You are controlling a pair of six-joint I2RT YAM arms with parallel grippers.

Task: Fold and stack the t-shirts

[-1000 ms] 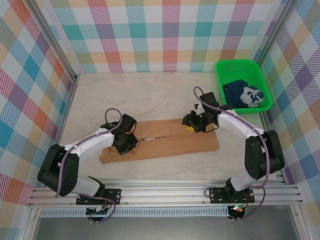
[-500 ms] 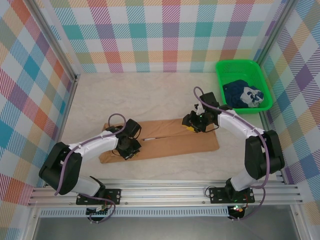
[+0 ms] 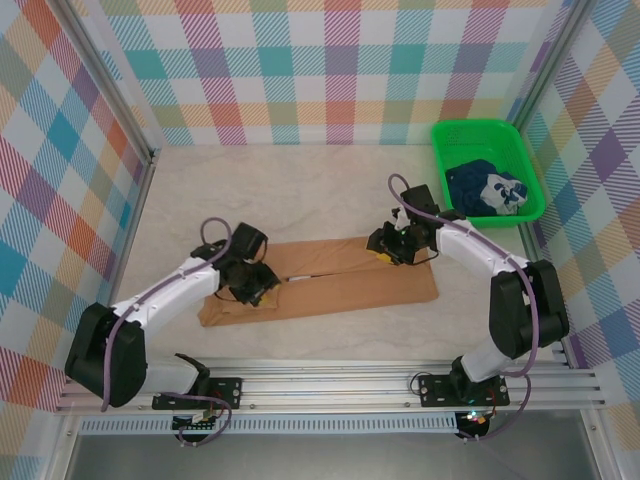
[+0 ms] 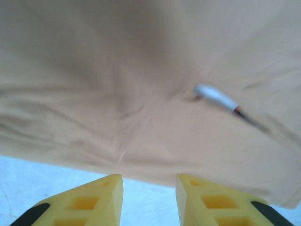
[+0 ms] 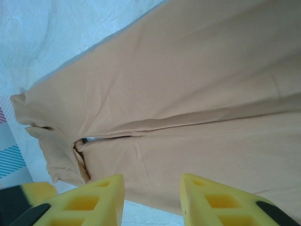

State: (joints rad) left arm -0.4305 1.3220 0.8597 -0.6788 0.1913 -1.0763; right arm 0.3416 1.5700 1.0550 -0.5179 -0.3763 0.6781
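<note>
The tan-brown t-shirt [image 3: 340, 285] lies flat across the middle of the table as a long strip, its two sides folded in to a seam along the centre. A small white bit [image 4: 214, 96] peeks out of that seam. My left gripper [image 3: 256, 288] hovers over the shirt's left end, its yellow jaws [image 4: 148, 182] open and empty at the cloth's [image 4: 141, 70] edge. My right gripper [image 3: 383, 247] is above the shirt's upper right part, jaws [image 5: 151, 182] open with nothing between them, the cloth [image 5: 197, 94] below. The dark navy t-shirt [image 3: 478, 185] lies crumpled in the basket.
The green mesh basket [image 3: 470, 127] stands at the back right corner. Checkered walls close the table on three sides. Pale table surface [image 3: 280, 190] lies behind the shirt, and a metal rail [image 3: 330, 385] runs along the near edge.
The left jaws have gone from shut to open, and the left arm's elbow has swung outward. The right arm and the shirt have stayed put.
</note>
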